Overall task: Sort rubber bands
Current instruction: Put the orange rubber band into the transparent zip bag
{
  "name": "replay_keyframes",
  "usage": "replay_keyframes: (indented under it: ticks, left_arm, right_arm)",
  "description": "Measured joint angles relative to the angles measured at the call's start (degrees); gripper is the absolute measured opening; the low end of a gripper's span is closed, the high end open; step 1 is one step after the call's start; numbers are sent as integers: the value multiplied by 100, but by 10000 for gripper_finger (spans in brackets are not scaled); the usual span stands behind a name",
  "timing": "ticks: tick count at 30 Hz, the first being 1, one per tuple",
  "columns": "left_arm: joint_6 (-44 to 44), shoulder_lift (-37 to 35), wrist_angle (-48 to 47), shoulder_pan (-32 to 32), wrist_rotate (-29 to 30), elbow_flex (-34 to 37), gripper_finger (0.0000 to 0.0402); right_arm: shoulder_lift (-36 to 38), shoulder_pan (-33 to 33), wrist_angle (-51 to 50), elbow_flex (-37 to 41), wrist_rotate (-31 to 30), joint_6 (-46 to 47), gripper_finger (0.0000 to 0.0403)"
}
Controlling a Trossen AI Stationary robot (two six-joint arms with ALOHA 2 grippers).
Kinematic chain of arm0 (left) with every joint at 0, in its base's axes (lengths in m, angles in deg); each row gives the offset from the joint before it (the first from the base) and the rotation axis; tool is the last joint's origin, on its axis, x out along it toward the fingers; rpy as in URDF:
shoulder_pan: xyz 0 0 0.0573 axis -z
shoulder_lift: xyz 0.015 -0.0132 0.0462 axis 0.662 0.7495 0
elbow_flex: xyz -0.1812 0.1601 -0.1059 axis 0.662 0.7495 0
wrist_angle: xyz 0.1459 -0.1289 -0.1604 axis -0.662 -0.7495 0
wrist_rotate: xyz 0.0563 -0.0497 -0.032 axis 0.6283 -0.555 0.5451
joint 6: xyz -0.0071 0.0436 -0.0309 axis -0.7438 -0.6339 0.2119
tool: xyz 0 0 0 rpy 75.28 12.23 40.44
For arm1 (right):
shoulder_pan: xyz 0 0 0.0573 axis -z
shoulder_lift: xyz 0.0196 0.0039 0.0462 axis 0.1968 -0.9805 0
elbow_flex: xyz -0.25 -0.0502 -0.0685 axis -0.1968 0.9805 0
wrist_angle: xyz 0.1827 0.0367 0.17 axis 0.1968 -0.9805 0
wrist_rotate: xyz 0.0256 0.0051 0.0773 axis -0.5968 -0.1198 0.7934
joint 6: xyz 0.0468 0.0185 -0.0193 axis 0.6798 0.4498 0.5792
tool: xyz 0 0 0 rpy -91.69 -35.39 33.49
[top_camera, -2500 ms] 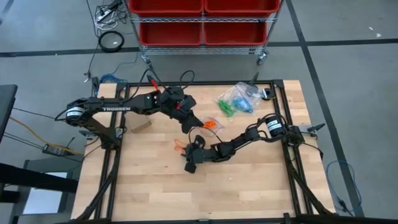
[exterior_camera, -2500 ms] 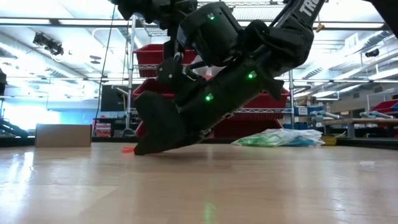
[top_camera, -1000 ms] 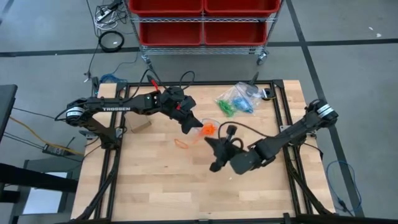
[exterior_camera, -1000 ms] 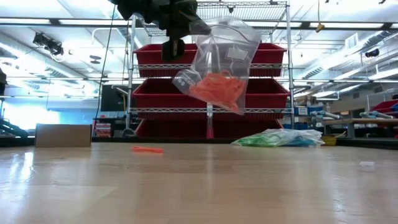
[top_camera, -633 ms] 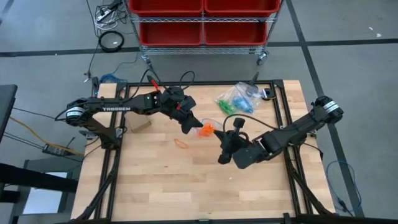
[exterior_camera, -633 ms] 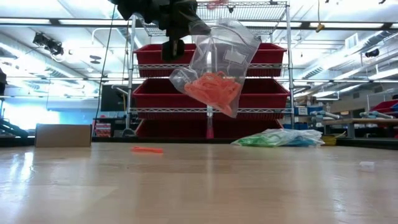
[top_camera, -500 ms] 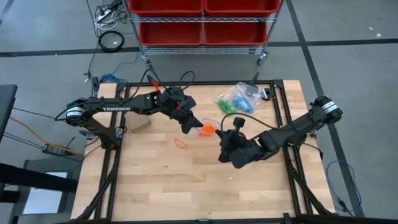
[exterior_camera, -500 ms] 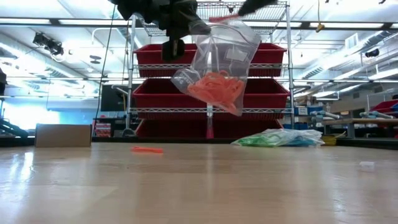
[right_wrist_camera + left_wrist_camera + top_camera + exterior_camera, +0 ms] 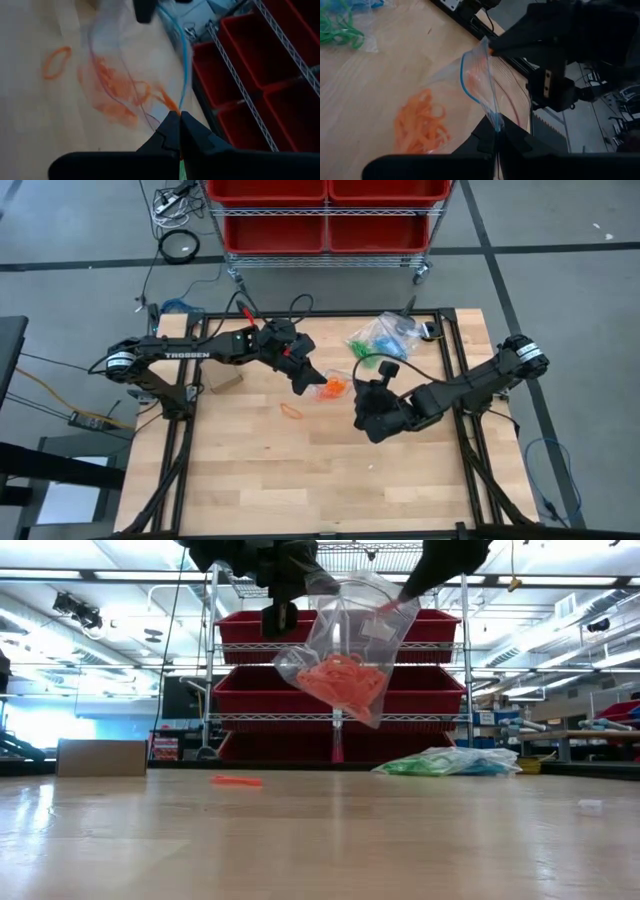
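Orange rubber bands (image 9: pixel 343 679) sit inside clear bag (image 9: pixel 355 635), hanging upper centre of low view. Left gripper (image 9: pixel 496 131) pinches bag rim; right gripper (image 9: pixel 178 118) fingers pressed together at the opposite edge. One loose orange band (image 9: pixel 291 410) on table (image 9: pixel 260 470), centre-left.

The high view looks straight down on the whole wooden table (image 9: pixel 250 470) and both arms. The low view sits at tabletop height, facing level across toward the red bin shelving (image 9: pixel 340 690). Each wrist view looks close past its own fingers. All four share the clear bag of orange rubber bands (image 9: pixel 345 675).
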Motion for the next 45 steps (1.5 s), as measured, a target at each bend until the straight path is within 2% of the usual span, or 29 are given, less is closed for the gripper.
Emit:
replay_keyframes:
  ticks: [4, 13, 16, 25, 30, 37, 42, 45]
  left_arm:
    - [1, 0, 0, 0, -1, 0, 17]
    - [1, 0, 137, 0, 26, 0, 17]
    - [1, 0, 136, 0, 28, 0, 17]
    - [2, 0, 131, 0, 33, 0, 17]
    - [0, 0, 126, 0, 39, 0, 17]
    - [2, 0, 122, 0, 37, 0, 17]
    - [0, 0, 118, 0, 38, 0, 17]
    - [0, 0, 121, 0, 37, 0, 17]
  right_arm:
    - [0, 36, -42, 0, 56, 23, 0]
    - [0, 41, 520, 0, 626, -505, 8]
    - [0, 41, 513, 0, 535, -433, 36]
    - [0, -99, 522, 0, 264, -133, 158]
    - [0, -158, 525, 0, 96, -75, 192]
    - [51, -629, 431, 0, -264, 421, 190]
    - [83, -1256, -1, 33, -246, 1370, 179]
    - [90, -1581, 165, 376, -236, 1949, 176]
